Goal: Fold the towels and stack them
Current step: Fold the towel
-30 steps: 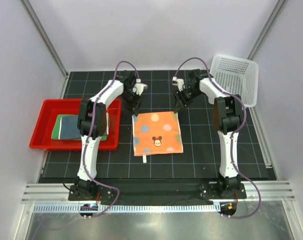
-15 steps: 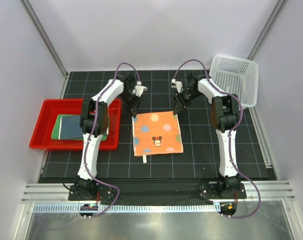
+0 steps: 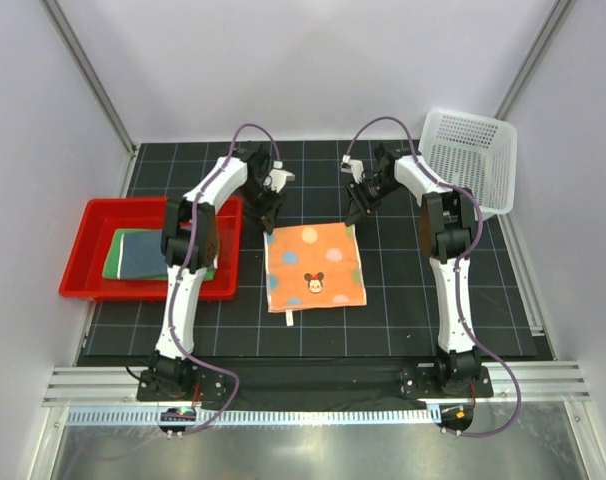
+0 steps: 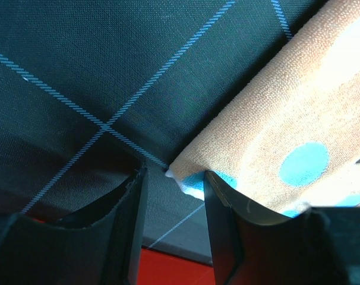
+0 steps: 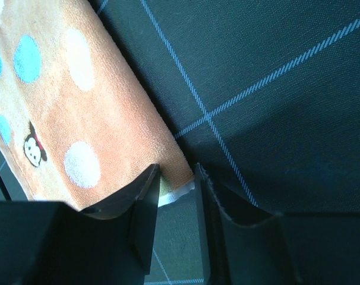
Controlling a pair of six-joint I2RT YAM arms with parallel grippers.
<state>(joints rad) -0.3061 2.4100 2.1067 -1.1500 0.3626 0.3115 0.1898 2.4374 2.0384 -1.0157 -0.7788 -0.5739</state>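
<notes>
The orange towel point(image 3: 314, 262) with coloured dots and a cartoon mouse lies flat on the mat between the arms. My left gripper point(image 3: 267, 222) is at its far left corner. In the left wrist view the jaws point(image 4: 173, 178) stand open astride that corner of the orange towel point(image 4: 287, 119), with a gap showing. My right gripper point(image 3: 353, 217) is at the far right corner. Its jaws point(image 5: 175, 178) stand narrower but open, with the orange towel's point(image 5: 79, 107) white-edged corner between them. A dark blue towel point(image 3: 155, 252) lies folded on a green towel point(image 3: 113, 262).
The red tray point(image 3: 78, 270) at the left holds the folded blue and green towels. Its red rim point(image 4: 180, 267) shows just behind my left fingers. A white mesh basket point(image 3: 468, 155) stands at the back right. The black grid mat point(image 3: 423, 290) covers the table.
Both grippers have edged slightly onto the far corners of the orange towel. The towel itself lies as before.
</notes>
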